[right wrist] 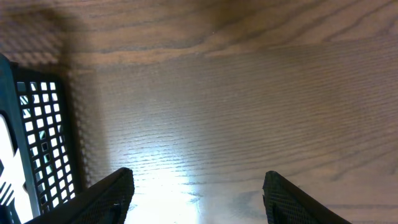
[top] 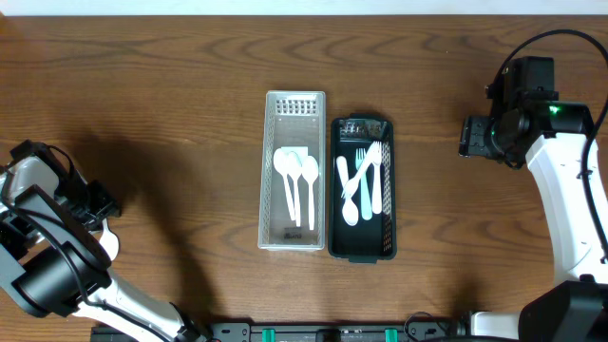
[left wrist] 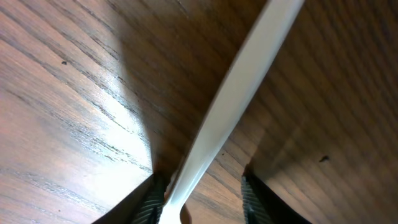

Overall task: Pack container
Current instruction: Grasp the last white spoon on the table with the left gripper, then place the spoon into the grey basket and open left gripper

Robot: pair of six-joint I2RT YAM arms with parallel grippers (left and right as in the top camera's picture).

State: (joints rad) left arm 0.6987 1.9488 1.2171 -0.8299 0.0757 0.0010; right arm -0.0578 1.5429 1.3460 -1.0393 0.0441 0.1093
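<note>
Left wrist: smooth white handle, head cut off, inside parted left gripper. Right gripper spread beside black lattice basket.

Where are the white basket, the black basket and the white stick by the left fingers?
White basket [top: 294, 104], overhead view, its holey top end.
Black basket [top: 361, 245], overhead view, bare floor near its bottom end.
White stick [left wrist: 241, 81], left wrist view, middle of its handle.
</note>
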